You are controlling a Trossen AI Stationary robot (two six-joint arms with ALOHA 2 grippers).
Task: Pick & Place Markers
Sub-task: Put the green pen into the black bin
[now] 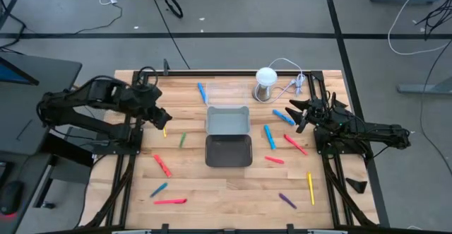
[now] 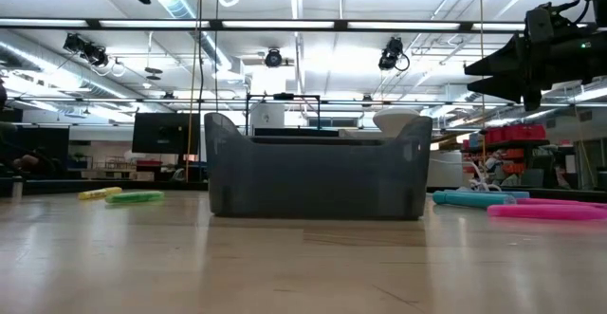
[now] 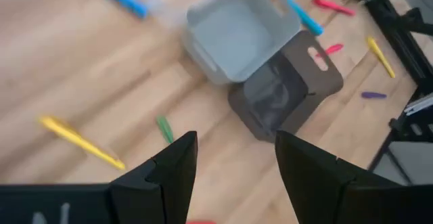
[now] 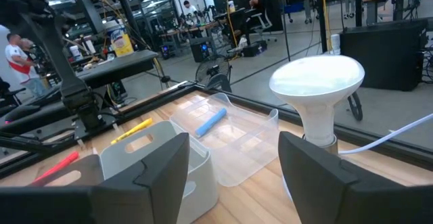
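Left gripper (image 1: 164,117) above the bare wood well to the left of the light grey tray (image 1: 227,120), fingers part open, nothing between them; same fingers (image 3: 177,166) seen in the left wrist view parted over the boards; right gripper (image 1: 295,114) on the far right side of that tray, near the white-domed metal cylinder (image 1: 265,83), jaws likewise part open and empty.

Dark grey tray (image 1: 228,150) touching the near edge of the light grey tray; both on the wooden table (image 1: 212,191).

Markers loose on the table, none in either tray: blue marker (image 1: 202,92) beyond the light tray's left corner; yellow marker (image 1: 164,129) just beside the left gripper; green marker (image 1: 182,140) left of the dark tray; red marker (image 1: 162,165) and small blue marker (image 1: 159,189) farther left and nearer; pink marker (image 1: 170,201) nearest the front edge on that side.

Right of the light grey tray: blue marker (image 1: 270,136) close alongside, second blue marker (image 1: 283,116) just beside the right gripper, red marker (image 1: 295,144), short pink marker (image 1: 274,160), yellow marker (image 1: 310,188) and purple marker (image 1: 287,200) nearer the front.
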